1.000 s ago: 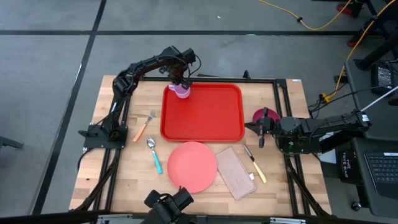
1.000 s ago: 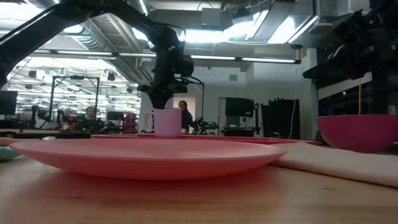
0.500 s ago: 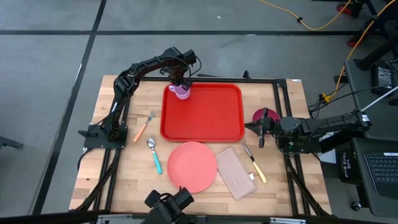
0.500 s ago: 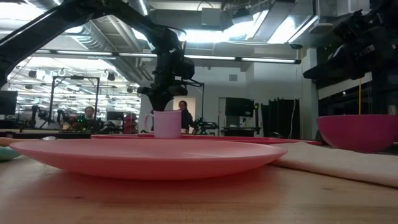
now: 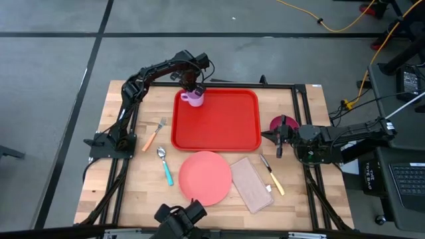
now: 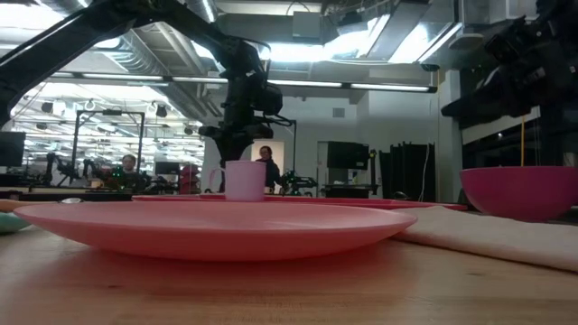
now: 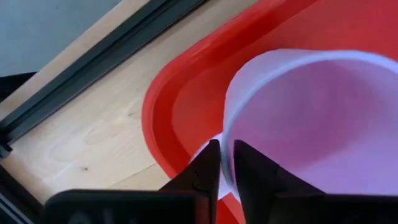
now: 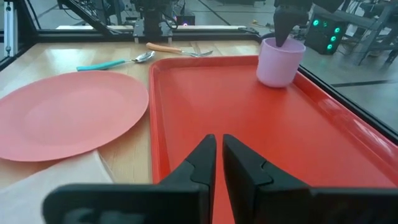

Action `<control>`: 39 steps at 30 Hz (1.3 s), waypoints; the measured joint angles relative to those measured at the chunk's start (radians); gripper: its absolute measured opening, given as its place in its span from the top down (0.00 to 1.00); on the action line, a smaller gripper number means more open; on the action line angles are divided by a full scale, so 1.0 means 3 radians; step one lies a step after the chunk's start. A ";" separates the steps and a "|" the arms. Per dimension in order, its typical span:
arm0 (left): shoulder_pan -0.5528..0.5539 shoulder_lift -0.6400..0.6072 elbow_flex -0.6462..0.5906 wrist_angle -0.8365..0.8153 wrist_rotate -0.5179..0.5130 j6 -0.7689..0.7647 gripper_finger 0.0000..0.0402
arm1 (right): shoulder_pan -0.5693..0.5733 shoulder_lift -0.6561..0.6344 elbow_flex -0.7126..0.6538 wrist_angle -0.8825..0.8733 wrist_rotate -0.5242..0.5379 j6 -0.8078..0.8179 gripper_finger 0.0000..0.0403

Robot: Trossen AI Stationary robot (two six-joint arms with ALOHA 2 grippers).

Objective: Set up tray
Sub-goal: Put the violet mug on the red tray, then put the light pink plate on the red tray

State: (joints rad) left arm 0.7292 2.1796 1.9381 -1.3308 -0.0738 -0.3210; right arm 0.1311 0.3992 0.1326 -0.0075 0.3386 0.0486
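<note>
The left claw straddles the cup rim narrowly, setting it in the tray corner; the right claw waits, nearly closed, empty.

- High camera looks straight down over the whole table.
- Low camera sits at tabletop height, facing the room.
- Left wrist camera is close on the cup.
- All 4 share the tray.

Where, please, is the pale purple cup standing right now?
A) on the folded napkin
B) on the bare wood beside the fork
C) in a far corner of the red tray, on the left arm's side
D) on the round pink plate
C: the high view shows the cup inside the tray, in its far corner under the left gripper.
</note>
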 joint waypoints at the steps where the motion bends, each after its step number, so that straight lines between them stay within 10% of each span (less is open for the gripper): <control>1: 0.0000 0.0000 0.0000 0.0000 0.0021 0.0001 0.88 | 0.0000 0.0000 0.0000 -0.0012 0.0000 0.0000 0.91; 39: 0.0019 -0.0004 0.0445 -0.0422 0.0258 0.0475 0.67 | 0.0000 -0.0001 0.0000 -0.0044 0.0000 0.0010 0.91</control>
State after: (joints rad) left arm 0.7350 2.1784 2.0717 -1.4575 0.0035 -0.1785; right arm 0.1312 0.3988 0.1326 -0.0208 0.3386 0.0515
